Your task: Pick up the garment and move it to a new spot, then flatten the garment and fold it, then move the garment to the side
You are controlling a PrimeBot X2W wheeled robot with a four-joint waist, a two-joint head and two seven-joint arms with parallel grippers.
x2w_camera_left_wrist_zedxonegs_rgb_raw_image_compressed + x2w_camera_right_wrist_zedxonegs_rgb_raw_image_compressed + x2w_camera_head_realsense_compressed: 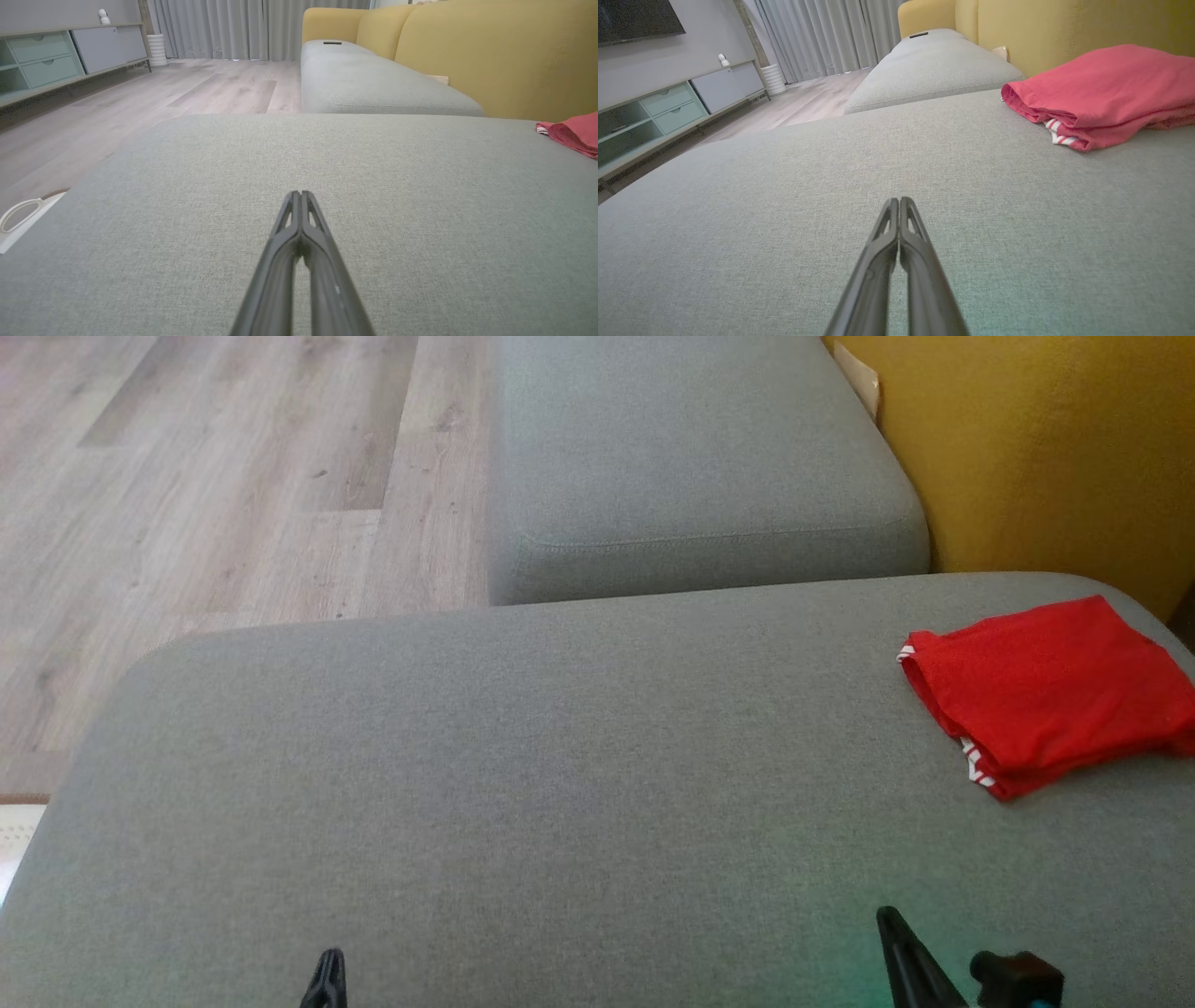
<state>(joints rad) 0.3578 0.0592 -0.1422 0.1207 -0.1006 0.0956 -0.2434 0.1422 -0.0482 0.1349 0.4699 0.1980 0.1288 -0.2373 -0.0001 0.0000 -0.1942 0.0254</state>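
Note:
A red garment (1050, 691) with white-striped trim lies folded in a small stack at the far right of the grey seat cushion (523, 784), close to the yellow backrest. It shows again as the red garment (1106, 93) at upper right and as a red edge (572, 133) at the right margin. My left gripper (327, 975) rests low at the bottom left, shut with nothing in it, its fingertips (299, 196) pressed together. My right gripper (892, 924) sits at the bottom right, well short of the garment, also shut and empty (899, 203).
A second grey cushion (691, 457) continues beyond the near one. The yellow backrest (1046, 448) rises along the right. Wood floor (215, 485) lies to the left, past the cushion's edge. A low cabinet (56, 56) and curtains stand across the room.

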